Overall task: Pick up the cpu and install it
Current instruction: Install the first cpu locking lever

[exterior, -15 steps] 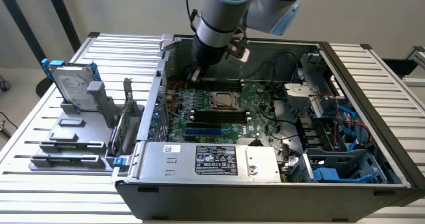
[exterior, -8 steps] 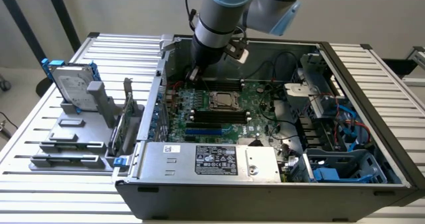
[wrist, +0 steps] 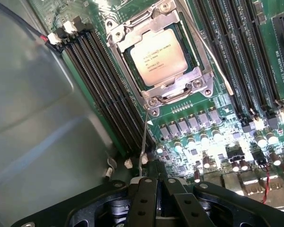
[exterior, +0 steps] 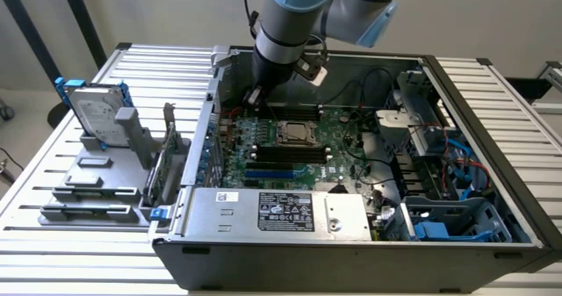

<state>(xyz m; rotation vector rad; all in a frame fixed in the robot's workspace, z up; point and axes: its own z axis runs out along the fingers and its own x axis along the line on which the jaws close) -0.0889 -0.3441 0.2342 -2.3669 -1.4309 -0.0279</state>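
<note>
1. Exterior view: your gripper [exterior: 255, 97] is hanging inside the computer case [exterior: 351, 256], by the far edge of the motherboard [exterior: 347, 161]. The cpu [exterior: 294, 133] is sitting mid-board.
2. Wrist view: the cpu [wrist: 158, 56] is lying flat in its socket, and the socket frame [wrist: 199, 78] is pinning its rim.
3. Jaws: the gripper [wrist: 144, 182] is standing fully closed. The thin socket lever [wrist: 144, 142] is ending at the fingertips; it is not being pinched.
</note>
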